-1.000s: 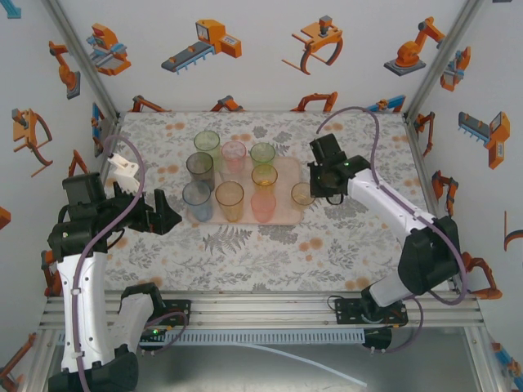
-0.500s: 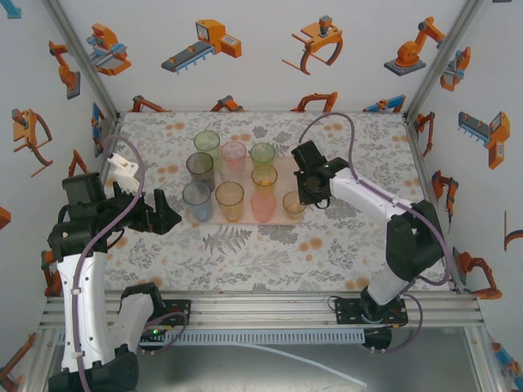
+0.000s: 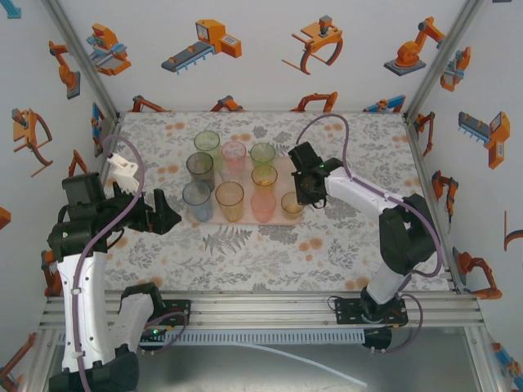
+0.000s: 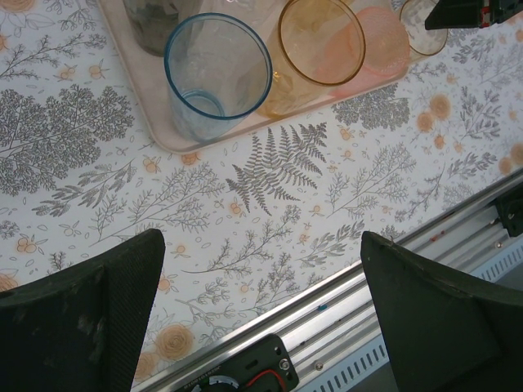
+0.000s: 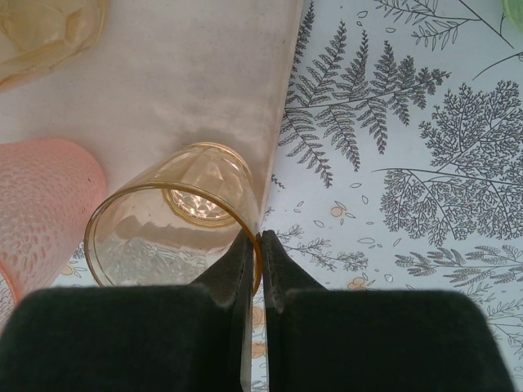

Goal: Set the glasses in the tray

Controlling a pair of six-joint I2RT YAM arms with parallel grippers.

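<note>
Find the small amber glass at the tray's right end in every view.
Top external: amber glass at the tray's near right corner.
Left wrist: top right edge, just past the pink glass.
Right wrist: lower left, its rim pinched between the fingers.
Shared landmark: the pink glass beside it.

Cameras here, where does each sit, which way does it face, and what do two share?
Top external: above and behind the bases, looking down over the floral table at the tray; both arms, left pincer and right pincer show.
Left wrist: on the left arm, facing down at the tray's near corner and blue tumbler; its open fingers show.
Right wrist: on the right arm, looking along shut fingers pinching the amber tumbler's rim.
Shared: top external also sees both tumblers.
</note>
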